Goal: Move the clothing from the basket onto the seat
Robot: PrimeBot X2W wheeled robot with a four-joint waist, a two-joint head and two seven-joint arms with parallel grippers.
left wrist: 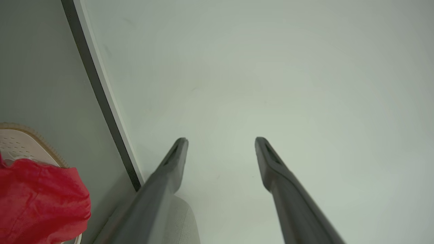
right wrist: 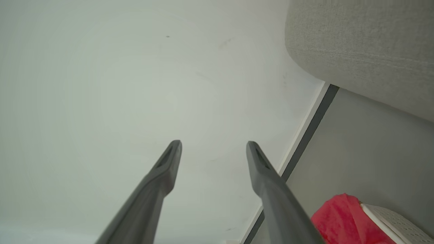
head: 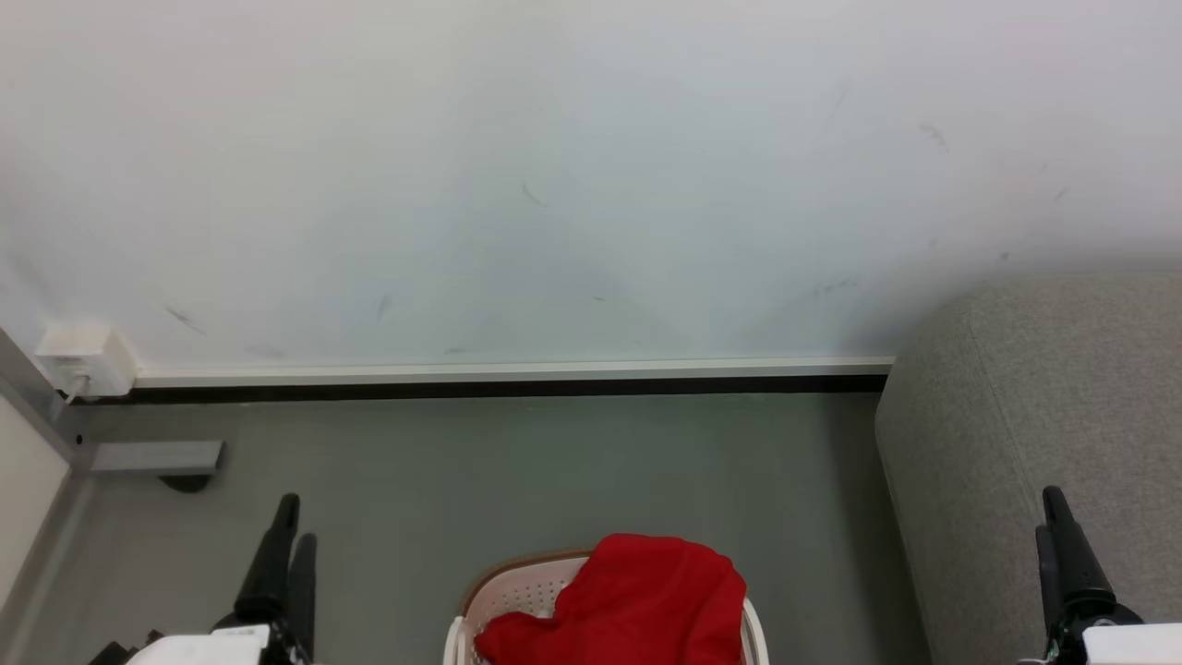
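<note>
Two dark grippers are raised, one on either side of a laundry basket, both pointing towards a pale wall. The left gripper is at the lower left above the grey floor, its two long fingers spread wide and pinching nothing. The right gripper is at the lower right in front of the seat, its fingers spread just as wide and also free. Between them, low in the middle, sits the white basket with its brown rim, cut off by the bottom edge of the head view. The red clothing is heaped inside the basket, bulging above the rim and covering its right side. The grey fabric seat, with a rounded corner and a visible seam, stands to the right, apart from the basket with bare floor between them. The lightly scuffed wall meets the floor at a white and black skirting board.
</note>
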